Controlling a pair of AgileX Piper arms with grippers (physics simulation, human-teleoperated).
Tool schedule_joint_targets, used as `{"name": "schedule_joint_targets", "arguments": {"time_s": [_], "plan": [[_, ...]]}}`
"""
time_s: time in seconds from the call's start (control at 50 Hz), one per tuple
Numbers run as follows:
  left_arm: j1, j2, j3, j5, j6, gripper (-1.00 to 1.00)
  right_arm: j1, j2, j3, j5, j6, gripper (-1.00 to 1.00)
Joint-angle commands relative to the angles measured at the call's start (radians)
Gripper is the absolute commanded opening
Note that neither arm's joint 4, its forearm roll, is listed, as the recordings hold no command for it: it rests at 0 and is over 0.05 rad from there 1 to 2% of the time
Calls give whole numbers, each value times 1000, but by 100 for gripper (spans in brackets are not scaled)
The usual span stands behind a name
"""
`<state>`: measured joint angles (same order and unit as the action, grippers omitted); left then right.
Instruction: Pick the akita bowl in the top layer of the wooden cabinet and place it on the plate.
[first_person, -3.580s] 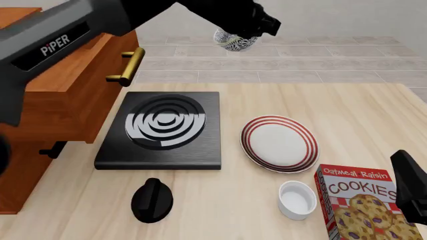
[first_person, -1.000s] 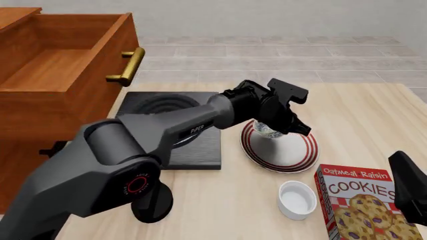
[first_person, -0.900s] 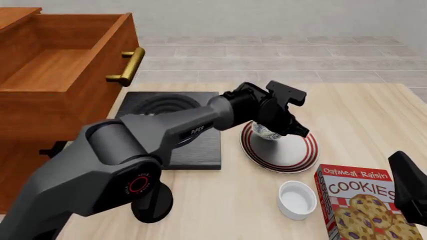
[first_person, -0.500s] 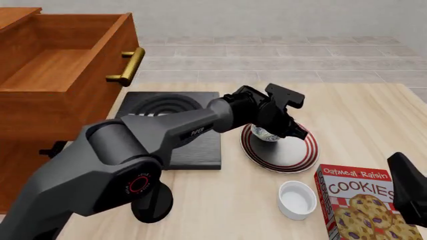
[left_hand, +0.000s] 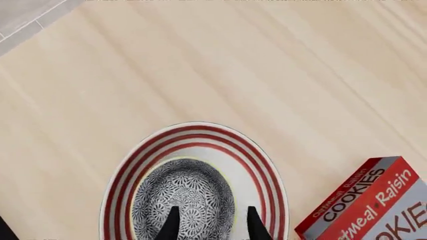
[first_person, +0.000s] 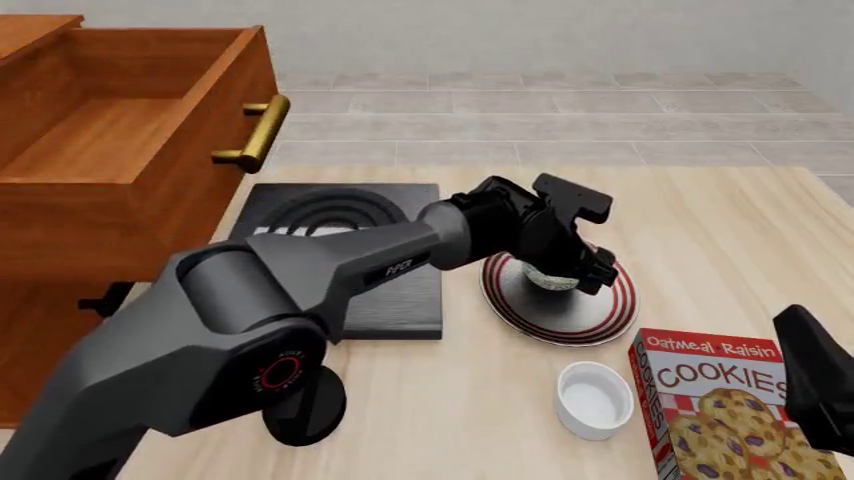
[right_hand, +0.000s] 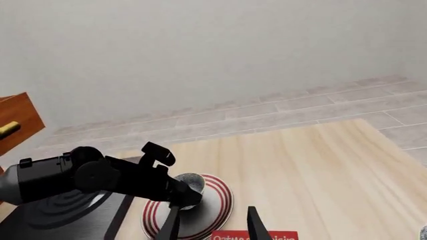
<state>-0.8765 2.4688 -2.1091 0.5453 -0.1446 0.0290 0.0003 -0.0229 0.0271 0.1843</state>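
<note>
Pale wood worktop (first_person: 721, 230), grained, fills most of the front view, with grey tiled floor beyond its far edge.

Wooden cabinet (first_person: 54, 290), reddish-brown, at the left edge of the front view. Its top layer (first_person: 120, 140) is pulled out at upper left, inside bare, brass bar handle (first_person: 256, 132) on its front.

Left arm, grey, runs from lower left of the front view to centre frame, ending in the black left gripper (first_person: 567, 272) over the plate.

Black square stove (first_person: 340, 255) with white rings, centre-left of the front view, partly covered by the arm. Its black knob lies near the bottom edge, only its upper part hidden behind a joint partway along the arm.

Cookie box (first_person: 727, 410), red, lettered "Oatmeal Raisin COOKIES", at lower right of the front view, near the plate but apart from it.

Plate (first_person: 587, 318), white with red rings, right of centre in the front view, just right of the stove.

Akita bowl (left_hand: 183, 197), dark-and-white speckled, sits upright on the plate, toward the plate's left part in the front view. In the left wrist view the fingertips (left_hand: 171, 225) straddle the bowl's right rim; whether they clasp it or stand loose cannot be told.

Small white bowl (first_person: 594, 398), plain, below the plate and beside the cookie box.

Right gripper (right_hand: 212, 225), lower centre of the right wrist view, fingers parted and holding nothing.
</note>
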Motion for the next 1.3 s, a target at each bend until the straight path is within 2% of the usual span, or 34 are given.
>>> {"name": "schedule_joint_targets", "arguments": {"time_s": [0.02,0.36,0.76,1.3], "plan": [[-12,-25,14,4,-8,100,3,0,-6,6,-5,100],[-38,-69,15,19,-20,100,5,25,-12,-13,-9,100],[-80,-179,54,27,-41,100,14,5,-14,9,-9,100],[-75,-273,35,81,-7,100,27,3,-13,8,-23,100]]}}
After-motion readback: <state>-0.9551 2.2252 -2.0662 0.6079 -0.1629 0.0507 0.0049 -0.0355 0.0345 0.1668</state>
